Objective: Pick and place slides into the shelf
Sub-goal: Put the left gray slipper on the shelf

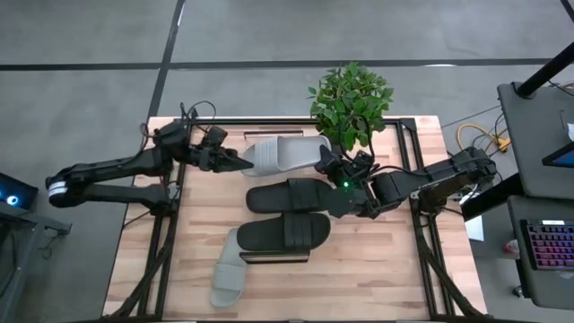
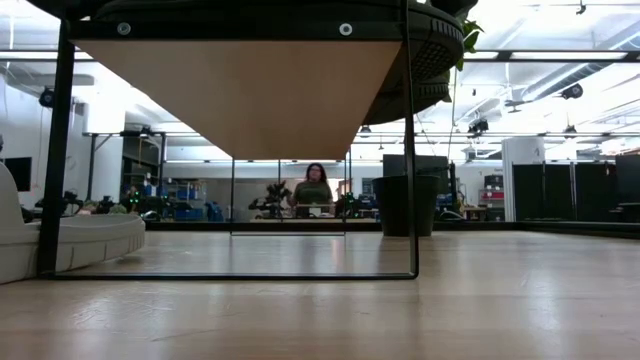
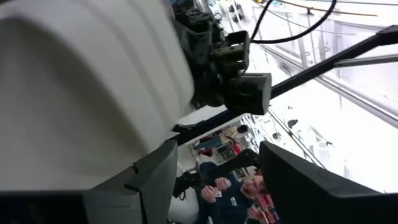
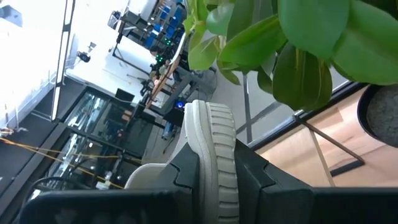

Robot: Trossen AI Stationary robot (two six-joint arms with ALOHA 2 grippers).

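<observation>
Light butcher-block tabletop (image 1: 377,269) stands on a grey floor; the low view shows a workshop and a person behind. A potted plant (image 1: 352,103) stands at the far edge. The right gripper (image 1: 325,163) clenches one pale grey slide (image 1: 282,154) at one end; the left gripper is part open at the other end. Two black slides (image 1: 291,215) lie on the shelf (image 1: 273,257); another grey slide (image 1: 229,274) lies near left.

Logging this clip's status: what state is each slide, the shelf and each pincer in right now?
held grey slide: gripped at one end.
left pincer: part open at one end of it.
right pincer: shut on the other end.
second grey slide: lying loose on the table.
near black slide: resting on the shelf.
other black slide: ungripped; support unclear.
</observation>
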